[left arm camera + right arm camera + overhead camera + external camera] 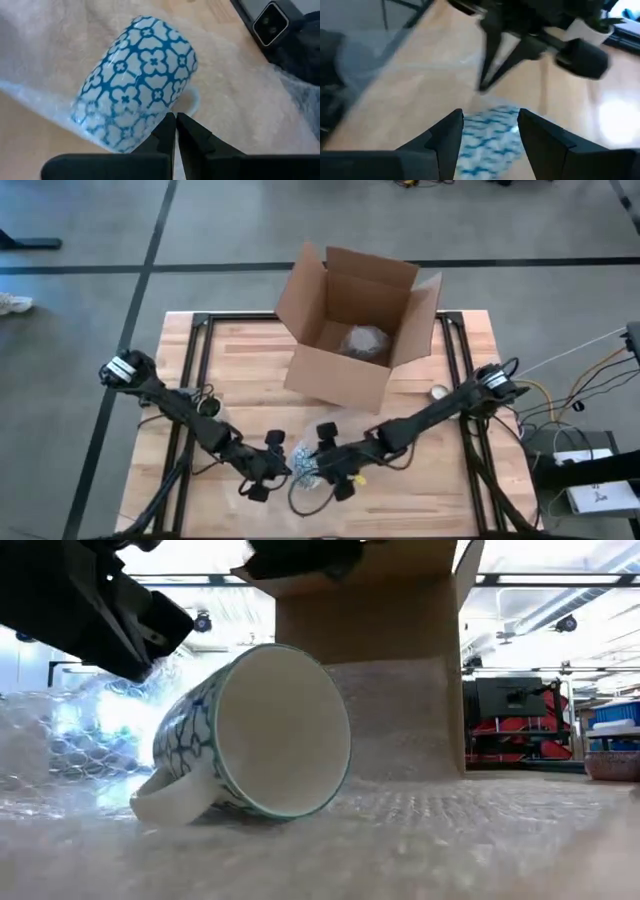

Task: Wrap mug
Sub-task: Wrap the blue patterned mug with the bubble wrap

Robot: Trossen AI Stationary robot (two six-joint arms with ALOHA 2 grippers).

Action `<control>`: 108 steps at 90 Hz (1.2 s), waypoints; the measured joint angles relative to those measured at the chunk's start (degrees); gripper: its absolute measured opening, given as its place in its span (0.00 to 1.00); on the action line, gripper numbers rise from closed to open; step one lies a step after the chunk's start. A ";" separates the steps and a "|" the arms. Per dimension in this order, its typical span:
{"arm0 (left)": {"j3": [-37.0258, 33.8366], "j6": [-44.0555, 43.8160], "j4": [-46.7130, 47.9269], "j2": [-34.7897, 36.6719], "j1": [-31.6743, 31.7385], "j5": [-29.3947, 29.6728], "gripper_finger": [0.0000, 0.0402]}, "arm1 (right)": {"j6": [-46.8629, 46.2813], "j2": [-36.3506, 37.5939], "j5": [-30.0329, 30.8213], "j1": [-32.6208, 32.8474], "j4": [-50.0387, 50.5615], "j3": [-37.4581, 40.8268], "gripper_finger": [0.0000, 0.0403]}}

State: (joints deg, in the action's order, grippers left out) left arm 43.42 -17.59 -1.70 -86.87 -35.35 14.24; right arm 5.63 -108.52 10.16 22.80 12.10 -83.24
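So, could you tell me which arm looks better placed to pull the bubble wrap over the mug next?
Probably the left: its gripper sits shut at the mug, seemingly pinching the bubble wrap, while the right gripper is open around the mug.

Grey concrete floor (90, 220) with dark seam lines, bright ceiling lights, red shelving (520, 740) behind

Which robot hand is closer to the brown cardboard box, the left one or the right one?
The right. The right gripper sits just below the cardboard box in the high view, open over the mug. The left gripper is farther from the box, shut beside the mug.
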 joint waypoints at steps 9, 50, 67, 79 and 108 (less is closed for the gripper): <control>-0.02 -0.01 -1.77 -1.42 0.00 0.28 0.00 | 1.80 -1.55 -4.46 -1.53 4.26 -3.85 0.42; -0.04 -0.55 -5.84 -5.88 -0.38 -1.92 0.00 | 0.17 -3.26 0.53 4.20 16.92 -4.97 0.42; -0.04 -0.67 -6.21 -5.31 -0.40 -2.39 0.00 | -5.61 -4.88 4.81 6.26 16.47 -4.56 0.39; -0.04 -0.69 -6.55 -5.20 -0.48 -3.02 0.00 | -19.10 -5.36 7.73 6.90 16.74 -4.42 0.35; -0.04 -0.69 -6.99 -5.07 -0.63 -4.47 0.00 | -40.90 -8.34 7.96 8.77 15.93 -4.36 0.22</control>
State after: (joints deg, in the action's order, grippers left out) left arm 43.38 -18.29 -8.69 -91.94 -35.99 9.77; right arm -35.27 -116.86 18.12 31.57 28.02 -87.59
